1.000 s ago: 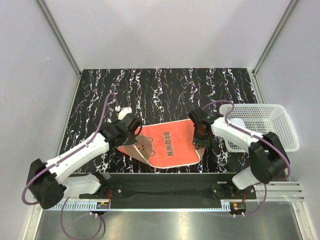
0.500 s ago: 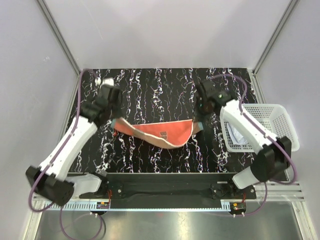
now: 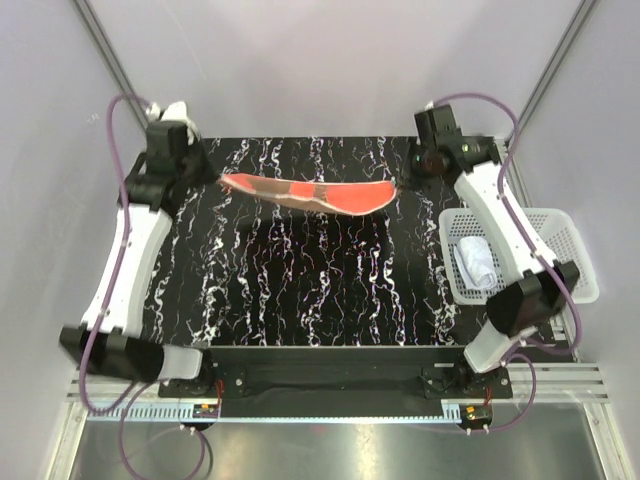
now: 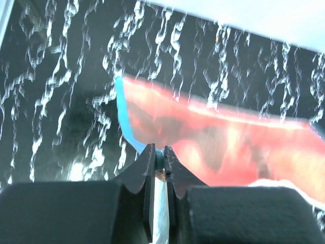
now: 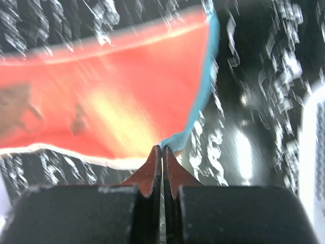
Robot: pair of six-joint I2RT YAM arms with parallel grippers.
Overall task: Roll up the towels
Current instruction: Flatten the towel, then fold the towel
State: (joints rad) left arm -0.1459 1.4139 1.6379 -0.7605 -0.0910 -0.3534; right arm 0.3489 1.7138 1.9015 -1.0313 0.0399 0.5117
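Orange towel [image 3: 320, 192]: strung between the two grippers and seen nearly edge-on from above. It sags slightly mid-span and appears to hang clear of the table [image 3: 300, 300], judging by the shadow under it.

Left gripper [image 4: 158, 152]: jaws pinched together on one corner, right at the blue hem [image 4: 122, 117]. The cloth fans away ahead of the fingertips.

Right gripper [image 5: 162, 149]: jaws closed on the opposite corner, hem meeting the tips. The wrist view is motion-blurred.

Long axis: runs gripper to gripper, left to right, ends pointing at each tool.

Reason for hold (judgement): a two-corner grip under light tension pulls the cloth taut and flat, so it can be laid down unwrinkled before rolling.

White towel [image 3: 473, 262]: already a short roll, lying in the basket [image 3: 560, 215], beside the right arm and well behind its gripper.
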